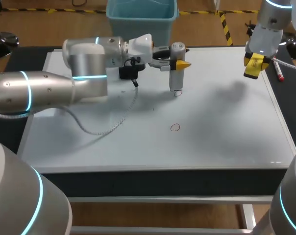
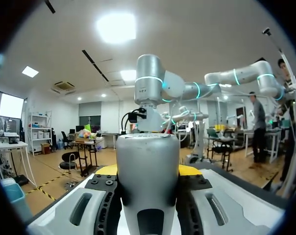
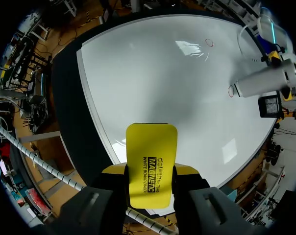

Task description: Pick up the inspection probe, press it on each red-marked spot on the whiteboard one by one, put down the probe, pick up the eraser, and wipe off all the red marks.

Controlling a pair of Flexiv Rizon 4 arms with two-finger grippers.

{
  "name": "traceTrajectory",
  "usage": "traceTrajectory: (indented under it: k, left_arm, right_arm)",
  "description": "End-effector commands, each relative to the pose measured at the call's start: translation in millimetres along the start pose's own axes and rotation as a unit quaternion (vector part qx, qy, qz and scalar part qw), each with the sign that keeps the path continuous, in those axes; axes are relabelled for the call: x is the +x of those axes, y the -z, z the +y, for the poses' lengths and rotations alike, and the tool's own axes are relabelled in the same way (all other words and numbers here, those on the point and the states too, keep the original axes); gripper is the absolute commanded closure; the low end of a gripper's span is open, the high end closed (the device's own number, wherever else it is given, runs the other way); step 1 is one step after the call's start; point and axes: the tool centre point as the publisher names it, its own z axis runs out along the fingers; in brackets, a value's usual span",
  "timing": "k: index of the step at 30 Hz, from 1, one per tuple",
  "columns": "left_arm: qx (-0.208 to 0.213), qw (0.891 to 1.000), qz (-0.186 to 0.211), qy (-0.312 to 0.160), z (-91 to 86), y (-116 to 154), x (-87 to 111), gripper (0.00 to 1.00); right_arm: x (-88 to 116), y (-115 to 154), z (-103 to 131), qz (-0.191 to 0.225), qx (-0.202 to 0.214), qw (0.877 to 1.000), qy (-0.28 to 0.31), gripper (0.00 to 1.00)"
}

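1. Left arm [image 1: 40,95] comes in from the left over the whiteboard [image 1: 211,142]. A thin cable [image 1: 106,128] drops from near its wrist and loops on the board.
2. Left gripper [image 1: 180,62] is clamped on the probe [image 1: 176,68], a grey cylinder held upright over the far middle of the board with its lower end just above the surface. In the left wrist view the probe [image 2: 147,181] fills the gap, with a yellow fingertip [image 2: 105,170] against each side.
3. One red mark [image 1: 178,93], a small ring, sits right at the probe's tip. The second red mark [image 1: 175,128] is nearer the front edge, apart from the probe and uncovered.
4. Right gripper [image 1: 256,66] grips the yellow eraser [image 1: 254,65], held clear of the board above its far right corner. In the right wrist view the eraser [image 3: 152,164] is pinched between the fingers, with the board well below.
5. A red marker pen [image 1: 279,71] lies on the desk [image 1: 138,178] just beside the whiteboard's right edge, near the right gripper.
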Motion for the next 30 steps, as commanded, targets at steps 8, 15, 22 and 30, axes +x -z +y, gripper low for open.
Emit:
traceTrajectory:
  k: [8,15,22,30]
  left_arm:
    - [0.001,1.0,-0.013,0.007,15.2,-3.2,3.3,1.0]
    - [0.008,1.0,0.001,0.0,21.0,-2.8,4.6,1.0]
    - [0.008,1.0,0.011,-0.005,25.2,-0.7,7.3,1.0]
    - [0.009,1.0,0.017,-0.007,25.4,2.1,8.8,1.0]
  right_arm:
    - [0.5,1.0,-0.4,0.001,0.0,1.0,0.001,1.0]
    - [0.5,1.0,-0.4,0.001,0.0,1.0,0.001,1.0]
    - [0.5,1.0,-0.4,0.001,0.0,1.0,0.001,1.0]
    - [0.5,1.0,-0.4,0.001,0.0,1.0,0.001,1.0]
